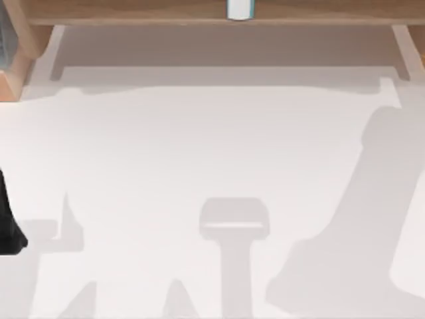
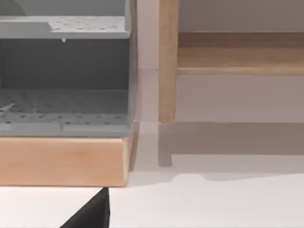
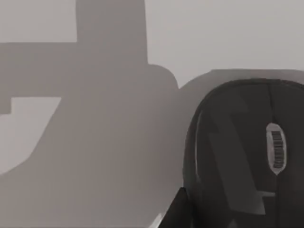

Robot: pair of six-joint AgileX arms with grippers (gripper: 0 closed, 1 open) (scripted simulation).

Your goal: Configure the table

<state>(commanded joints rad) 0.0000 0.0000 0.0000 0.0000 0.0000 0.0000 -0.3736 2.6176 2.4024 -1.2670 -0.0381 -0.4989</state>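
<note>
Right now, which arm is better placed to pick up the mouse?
Right, probably. The right wrist view looks closely down on the black mouse on the table, while the left wrist view faces the grey rack and wooden ledge.

Cut off at the top view's left edge: the black tip of the left gripper. Cropped by the top edge: a white cylinder (image 1: 240,8) on the wooden ledge (image 1: 133,11). Clipped in the right wrist view: a black mouse (image 3: 247,156). Truncated in the left wrist view: a grey perforated rack (image 2: 64,71).
</note>
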